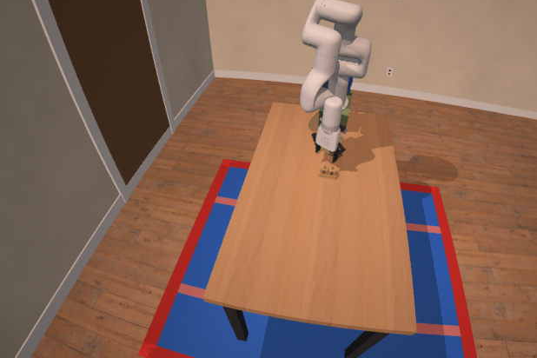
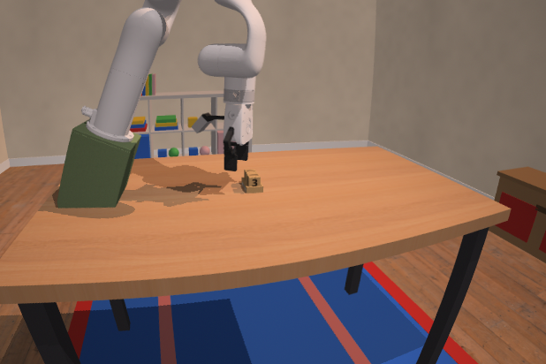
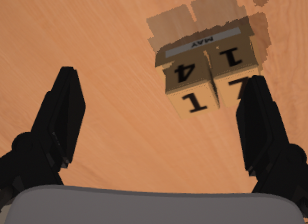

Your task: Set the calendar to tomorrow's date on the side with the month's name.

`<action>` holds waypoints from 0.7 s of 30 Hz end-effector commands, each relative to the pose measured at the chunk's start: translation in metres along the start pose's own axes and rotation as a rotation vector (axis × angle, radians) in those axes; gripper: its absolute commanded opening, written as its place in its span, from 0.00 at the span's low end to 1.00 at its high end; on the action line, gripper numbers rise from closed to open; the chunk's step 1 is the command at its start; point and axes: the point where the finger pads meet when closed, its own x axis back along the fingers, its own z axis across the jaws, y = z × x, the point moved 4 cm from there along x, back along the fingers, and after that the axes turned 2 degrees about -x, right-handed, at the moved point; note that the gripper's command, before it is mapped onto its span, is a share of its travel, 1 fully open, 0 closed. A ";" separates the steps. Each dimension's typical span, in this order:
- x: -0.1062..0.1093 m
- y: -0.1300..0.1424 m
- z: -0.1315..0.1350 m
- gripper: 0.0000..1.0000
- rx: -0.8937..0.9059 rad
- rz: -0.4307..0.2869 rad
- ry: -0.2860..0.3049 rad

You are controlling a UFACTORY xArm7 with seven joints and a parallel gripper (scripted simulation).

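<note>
Tray (image 3: 199,43) sits flat on surface (image 1: 304,233) w/ two number cubes (image 3: 206,80) inside, side by side. Hand (image 3: 159,127) hovers nearby, fingers wide apart, holding nothing.

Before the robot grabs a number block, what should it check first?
1. Gripper open and holding nothing: ok.
2. Both cubes sit side by side in the tray: ok.
3. Tray flat on the table: ok.
4. Fingers apart from the cubes: ok, in the exterior view the gripper hangs above the table beside the calendar.
5. Gripper centred over one cube: not ok, in the wrist view the calendar lies ahead, off toward the right finger.
6. Where the next digit, a 5, is: cannot tell. The faces by the month strip appear to read 1 and 4, and no 5 shows.
</note>
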 end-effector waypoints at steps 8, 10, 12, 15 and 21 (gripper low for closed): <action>-0.005 0.000 -0.001 1.00 0.000 -0.026 0.001; -0.005 0.000 -0.001 1.00 0.000 -0.026 0.001; -0.005 0.000 -0.001 1.00 0.000 -0.026 0.001; -0.006 0.000 -0.001 1.00 0.000 -0.026 0.002; -0.006 0.000 -0.001 1.00 -0.001 -0.027 0.002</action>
